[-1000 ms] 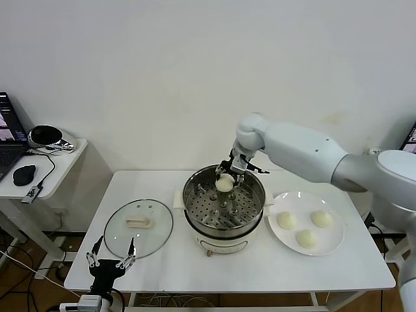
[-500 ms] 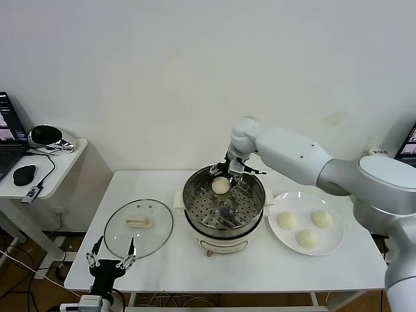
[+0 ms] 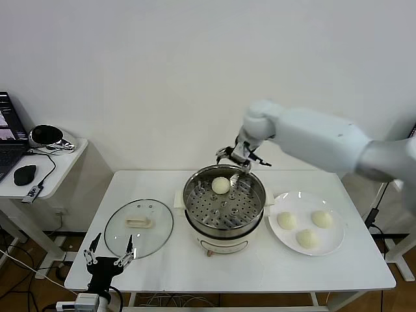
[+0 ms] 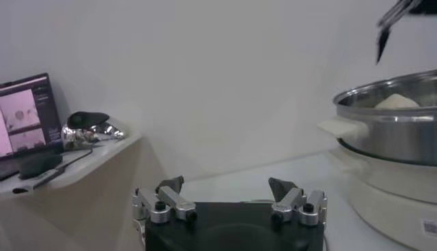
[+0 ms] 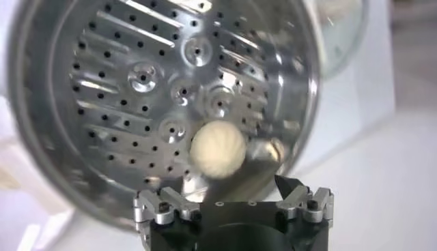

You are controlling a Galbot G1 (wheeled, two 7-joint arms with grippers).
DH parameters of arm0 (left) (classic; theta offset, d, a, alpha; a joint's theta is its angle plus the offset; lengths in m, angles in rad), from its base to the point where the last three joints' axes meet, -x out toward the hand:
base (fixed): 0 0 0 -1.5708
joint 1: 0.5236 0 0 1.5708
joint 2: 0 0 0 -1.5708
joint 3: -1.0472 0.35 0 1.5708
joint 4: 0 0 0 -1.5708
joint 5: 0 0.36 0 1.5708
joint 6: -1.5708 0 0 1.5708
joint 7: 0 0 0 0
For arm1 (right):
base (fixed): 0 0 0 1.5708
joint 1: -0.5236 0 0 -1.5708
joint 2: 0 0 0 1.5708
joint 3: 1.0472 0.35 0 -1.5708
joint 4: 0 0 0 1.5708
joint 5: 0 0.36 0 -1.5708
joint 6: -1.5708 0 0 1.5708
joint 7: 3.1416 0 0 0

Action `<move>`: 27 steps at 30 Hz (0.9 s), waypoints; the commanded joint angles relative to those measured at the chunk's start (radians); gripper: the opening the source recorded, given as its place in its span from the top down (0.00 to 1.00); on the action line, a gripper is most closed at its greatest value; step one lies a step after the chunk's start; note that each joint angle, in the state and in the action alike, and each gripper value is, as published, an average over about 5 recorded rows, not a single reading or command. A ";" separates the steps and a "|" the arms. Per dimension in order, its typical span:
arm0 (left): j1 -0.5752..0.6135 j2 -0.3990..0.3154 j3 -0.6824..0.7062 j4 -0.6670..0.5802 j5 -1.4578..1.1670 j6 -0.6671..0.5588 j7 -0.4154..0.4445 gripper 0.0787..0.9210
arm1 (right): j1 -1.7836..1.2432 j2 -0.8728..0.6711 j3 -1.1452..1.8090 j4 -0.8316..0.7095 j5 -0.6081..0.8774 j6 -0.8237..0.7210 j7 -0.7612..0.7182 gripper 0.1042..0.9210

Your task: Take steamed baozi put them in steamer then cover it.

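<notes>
At the near left corner of the white desk (image 3: 162, 266), the left claw (image 3: 108, 260) hung just off the front edge with its fingers spread wide and nothing between them, parked low beside the glass cover. The cover (image 3: 138, 227) lay flat on the desk toward the left edge, its white rectangular handle at the centre, apart from the steamer. Toward the right edge sat a white plate (image 3: 333, 244) carrying three steamed baozi (image 3: 306, 238), two farther back and one nearer the front. In the middle of the desk stood the steamer (image 3: 224, 208), a shiny steel pot on its white cooker base, perforated tray showing inside. One baozi (image 3: 221, 185) rested on that tray against the far wall of the pot; the right wrist view showed it sitting alone on the perforated steel (image 5: 218, 149). Above the steamer's far rim, the right claw (image 3: 236, 158) hovered with its fingers wide and empty, clear of the bun below it. Off the desk's left edge stood a separate side table (image 3: 49, 162) holding a computer mouse (image 3: 25, 173), a laptop and a shiny metal object.
</notes>
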 commanded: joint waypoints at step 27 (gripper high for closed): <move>0.017 0.009 -0.013 -0.035 0.009 0.013 0.002 0.12 | -0.525 -0.498 0.378 0.093 -0.104 -0.396 -0.105 0.12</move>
